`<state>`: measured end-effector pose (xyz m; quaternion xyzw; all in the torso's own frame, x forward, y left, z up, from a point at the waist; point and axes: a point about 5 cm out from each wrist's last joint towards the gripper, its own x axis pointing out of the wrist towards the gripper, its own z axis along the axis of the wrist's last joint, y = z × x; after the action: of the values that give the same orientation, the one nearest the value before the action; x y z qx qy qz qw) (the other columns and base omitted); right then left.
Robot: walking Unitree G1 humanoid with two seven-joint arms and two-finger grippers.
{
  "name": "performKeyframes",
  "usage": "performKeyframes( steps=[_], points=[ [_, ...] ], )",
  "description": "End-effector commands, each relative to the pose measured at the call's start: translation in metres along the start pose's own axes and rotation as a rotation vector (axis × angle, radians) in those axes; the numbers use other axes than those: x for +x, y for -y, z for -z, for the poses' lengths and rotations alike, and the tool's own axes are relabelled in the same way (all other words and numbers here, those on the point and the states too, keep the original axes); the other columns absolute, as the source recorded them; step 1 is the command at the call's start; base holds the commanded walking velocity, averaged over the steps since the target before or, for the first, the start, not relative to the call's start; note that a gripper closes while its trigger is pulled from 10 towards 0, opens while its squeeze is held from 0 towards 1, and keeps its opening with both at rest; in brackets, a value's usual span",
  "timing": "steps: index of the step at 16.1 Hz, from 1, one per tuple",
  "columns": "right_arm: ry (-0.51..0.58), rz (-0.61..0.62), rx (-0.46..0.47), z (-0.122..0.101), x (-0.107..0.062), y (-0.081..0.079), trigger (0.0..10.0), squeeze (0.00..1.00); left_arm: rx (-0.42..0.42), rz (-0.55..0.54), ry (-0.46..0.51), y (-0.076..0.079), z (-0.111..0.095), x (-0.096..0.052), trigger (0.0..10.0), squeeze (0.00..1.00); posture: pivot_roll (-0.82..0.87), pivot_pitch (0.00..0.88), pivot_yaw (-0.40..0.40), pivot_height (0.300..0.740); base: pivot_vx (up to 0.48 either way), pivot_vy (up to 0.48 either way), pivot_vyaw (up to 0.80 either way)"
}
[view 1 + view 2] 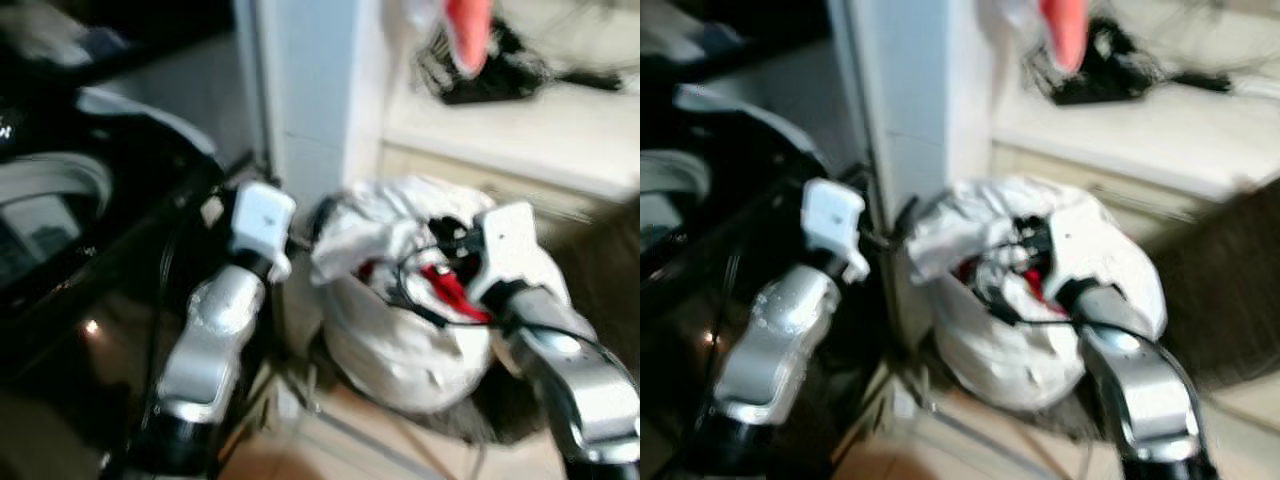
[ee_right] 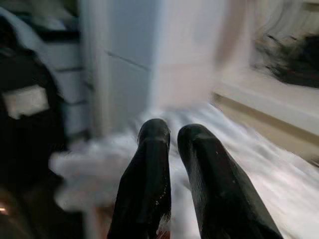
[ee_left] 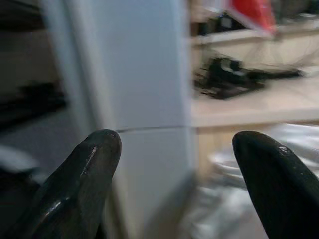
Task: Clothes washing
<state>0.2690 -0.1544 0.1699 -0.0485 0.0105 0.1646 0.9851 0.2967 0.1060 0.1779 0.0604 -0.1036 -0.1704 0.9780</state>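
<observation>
- Laundry bag [image 1: 400, 340]: a white, crumpled sack sitting on a dark seat in the middle of the scene, just right of a pale pillar [image 1: 305, 90]; its mouth gapes open and something red [image 1: 445, 285] shows inside.
- Right tool [image 2: 172, 149]: reaches over the bag's opening from the near right. In the right wrist view its two black fingers are pressed almost together, with a trace of red at their base, so it may be pinching a garment; the blur leaves that uncertain.
- Left tool [image 3: 174, 164]: released, its fingers spread wide with nothing between them, raised between the bag and the washing machine [image 1: 70, 220] and aimed at the pillar.
- Washing machine: dark body at the far left, just beside the left arm.
- Step in hand, as I judge it: drawing clothes out of the bag for loading.
- Next move calls for a firm hold on the cloth, a clean lift past the bag's rim, then a swing left to the machine.
- A pale ledge [image 1: 520, 130] lies far right, with dark clutter [image 1: 480, 70] on it.
</observation>
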Motion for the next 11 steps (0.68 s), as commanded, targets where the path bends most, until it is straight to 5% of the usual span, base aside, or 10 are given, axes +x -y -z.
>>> performKeyframes(
  steps=[1,5,6,7,8,11],
  points=[
    [0.003,-0.006,0.015,-0.004,0.001,0.0,10.0,0.0,0.0,-0.038,-0.04,-0.009,0.005,-0.002,10.0,0.0,0.0,0.0,-0.058,0.74,0.0,0.0,0.0],
    [-0.06,0.189,-0.007,0.0,0.007,0.028,10.0,0.0,0.001,0.048,-0.017,-0.004,0.004,-0.002,10.0,0.0,0.0,0.0,-0.055,0.74,0.0,0.0,0.0],
    [-0.058,0.251,-0.011,-0.004,0.011,0.042,10.0,0.3,0.019,0.102,-0.034,0.001,0.007,-0.003,10.0,0.0,0.0,0.0,-0.051,0.74,0.0,0.0,0.0],
    [-0.061,0.273,-0.016,-0.006,0.012,0.047,10.0,0.3,0.022,0.116,-0.04,0.002,0.008,-0.004,10.0,0.0,0.0,0.0,-0.051,0.74,0.0,0.0,0.0],
    [-0.073,0.291,0.014,-0.008,0.016,0.056,10.0,1.0,0.013,0.15,-0.034,0.006,0.007,-0.004,10.0,0.0,-0.01,0.0,-0.044,0.74,0.0,0.0,0.0],
    [-0.129,0.277,0.029,-0.01,0.028,0.071,10.0,1.0,0.004,0.196,-0.023,0.009,0.006,-0.002,10.0,0.0,-0.01,0.0,-0.039,0.74,0.0,0.0,0.0]
  ],
)
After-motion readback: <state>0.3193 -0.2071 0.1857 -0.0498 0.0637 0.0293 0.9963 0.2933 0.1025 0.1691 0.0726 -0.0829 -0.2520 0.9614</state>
